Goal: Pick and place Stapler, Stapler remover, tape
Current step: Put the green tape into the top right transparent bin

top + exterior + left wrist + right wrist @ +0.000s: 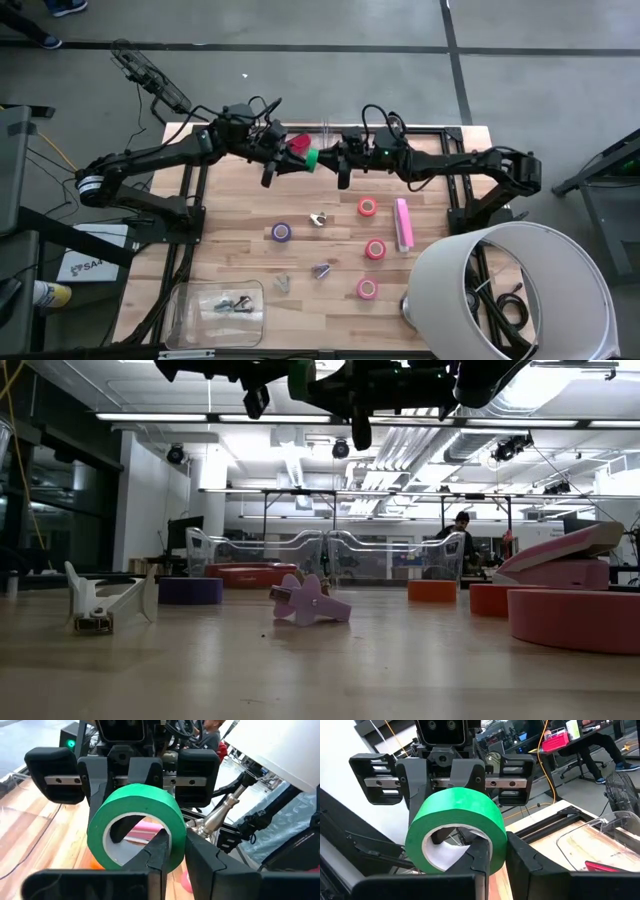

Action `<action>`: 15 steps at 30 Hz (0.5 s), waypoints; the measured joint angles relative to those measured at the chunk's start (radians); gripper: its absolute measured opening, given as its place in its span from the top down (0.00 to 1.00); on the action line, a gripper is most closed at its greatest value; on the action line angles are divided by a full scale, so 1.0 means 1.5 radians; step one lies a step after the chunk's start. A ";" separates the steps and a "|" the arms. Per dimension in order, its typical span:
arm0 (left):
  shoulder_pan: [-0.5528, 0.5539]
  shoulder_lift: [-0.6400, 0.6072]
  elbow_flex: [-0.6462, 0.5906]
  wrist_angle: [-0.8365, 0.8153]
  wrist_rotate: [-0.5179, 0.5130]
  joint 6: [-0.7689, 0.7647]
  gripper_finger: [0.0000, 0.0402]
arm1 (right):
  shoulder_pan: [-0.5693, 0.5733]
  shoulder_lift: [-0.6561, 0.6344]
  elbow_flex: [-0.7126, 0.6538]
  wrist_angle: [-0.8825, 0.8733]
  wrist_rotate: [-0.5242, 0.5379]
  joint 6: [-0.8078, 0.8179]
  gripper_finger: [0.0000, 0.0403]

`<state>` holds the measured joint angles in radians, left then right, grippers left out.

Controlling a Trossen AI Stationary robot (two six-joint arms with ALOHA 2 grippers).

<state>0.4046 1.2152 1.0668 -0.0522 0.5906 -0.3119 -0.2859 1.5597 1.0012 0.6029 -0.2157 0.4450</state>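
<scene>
Overhead and wrist views: green tape (311, 157) between both grippers' fingers (268, 170).

Robotics lab — wooden bench (330, 290), ceiling strip lights (200, 417).

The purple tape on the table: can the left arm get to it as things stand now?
Probably not at once. The left gripper is shut on the green tape, which the right gripper also clamps, up in the air. Nothing covers the purple tape, so it could go there after letting go.

The wooden tabletop (240, 215) carries a purple tape roll (282, 232), three red-pink rolls (367, 207), a pink stapler (403, 224), small staple removers (321, 269), and a clear tray (217, 308) at its near-left corner.
</scene>
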 joint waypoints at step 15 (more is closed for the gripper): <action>0.000 -0.001 0.000 -0.027 -0.136 -0.005 0.46 | -0.007 0.000 -0.001 -0.041 0.005 0.001 0.93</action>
<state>0.4042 1.2140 1.0668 -0.0925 0.3859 -0.3195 -0.2969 1.5597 1.0004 0.5411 -0.2088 0.4460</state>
